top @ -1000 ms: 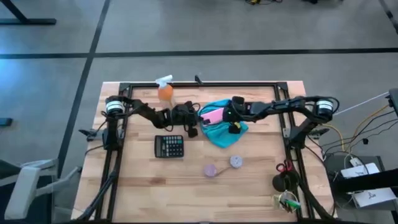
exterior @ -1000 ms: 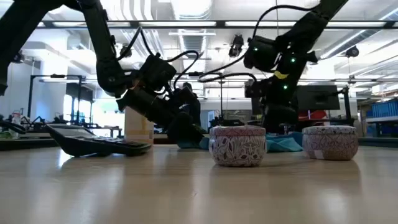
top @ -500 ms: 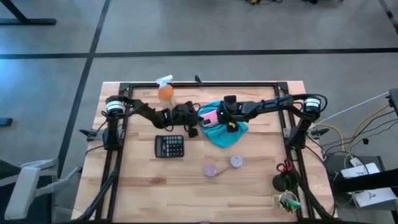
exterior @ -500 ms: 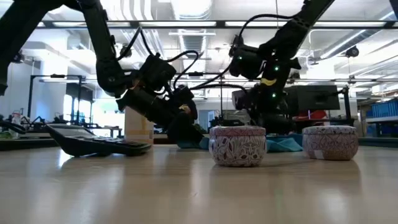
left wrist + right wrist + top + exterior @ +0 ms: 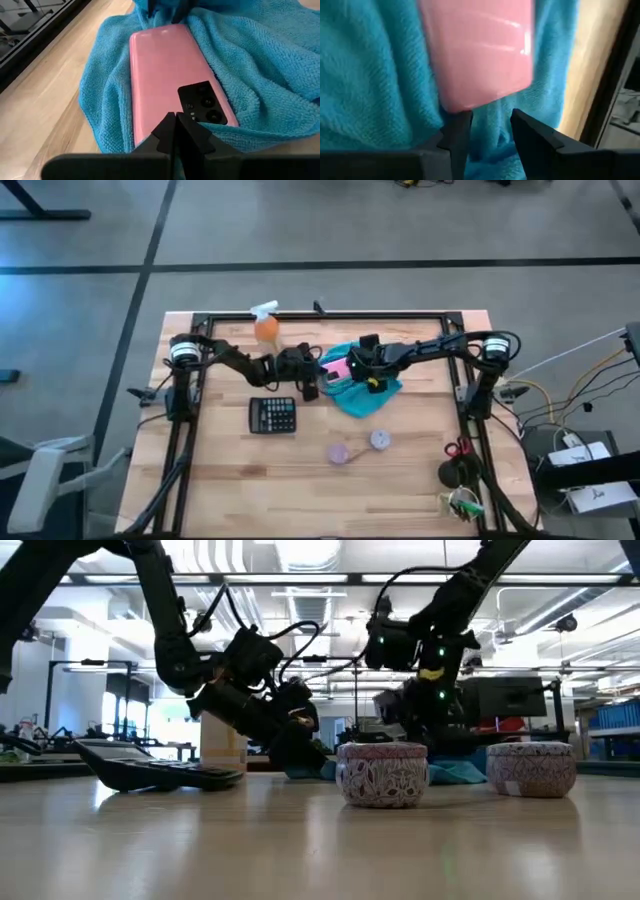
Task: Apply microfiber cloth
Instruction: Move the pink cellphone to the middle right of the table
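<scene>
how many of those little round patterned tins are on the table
2. One tin sits near the table's front middle, just right of the calculator; the other tin is close beside it on the right. Both lie in front of the cloth.

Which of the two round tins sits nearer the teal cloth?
The grey-lidded tin, just below the microfiber cloth; the purple-lidded tin sits farther down-left.

A pink phone (image 5: 172, 82) lies camera-side up on the teal microfiber cloth (image 5: 250, 65), its black camera block toward five o'clock. The cloth bunches around it — bare wooden table (image 5: 45, 115) shows at nine o'clock. The left gripper (image 5: 176, 134) has its dark fingers pressed together at six o'clock, at the phone's near end.
</scene>
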You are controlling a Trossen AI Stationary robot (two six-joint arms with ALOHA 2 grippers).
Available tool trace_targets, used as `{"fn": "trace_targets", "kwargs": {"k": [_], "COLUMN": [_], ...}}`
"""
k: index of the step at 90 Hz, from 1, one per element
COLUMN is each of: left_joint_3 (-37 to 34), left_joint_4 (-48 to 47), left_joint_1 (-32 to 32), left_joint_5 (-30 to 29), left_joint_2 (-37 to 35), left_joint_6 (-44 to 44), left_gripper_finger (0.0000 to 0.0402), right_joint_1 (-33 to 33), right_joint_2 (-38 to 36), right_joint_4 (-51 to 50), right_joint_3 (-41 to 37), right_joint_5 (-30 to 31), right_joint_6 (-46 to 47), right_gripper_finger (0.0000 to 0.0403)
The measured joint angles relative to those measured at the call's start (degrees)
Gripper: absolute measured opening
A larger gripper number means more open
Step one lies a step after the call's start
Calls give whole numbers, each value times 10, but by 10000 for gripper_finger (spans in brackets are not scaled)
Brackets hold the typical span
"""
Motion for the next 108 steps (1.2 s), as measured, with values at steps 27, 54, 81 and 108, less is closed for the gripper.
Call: {"fn": "trace_targets", "kwargs": {"k": [27, 54, 81, 108], "left_joint_3": [-1, -1, 0, 1], "left_joint_4": [-2, -1, 0, 3], "left_joint_1": [0, 1, 1, 1], "left_joint_5": [-1, -3, -6, -7], "left_joint_2": [0, 0, 0, 0], "left_joint_6": [0, -1, -2, -2], "left_gripper_finger": [0, 0, 0, 0], "right_joint_1": [68, 128, 181, 201], "right_joint_2": [17, 13, 10, 10], "right_joint_4": [12, -51, -46, -4], "right_joint_3": [5, 36, 75, 114], "right_joint_5": [70, 77, 38, 43], "right_joint_6": [-52, -35, -22, -15], "right_gripper_finger": [94, 114, 158, 162]}}
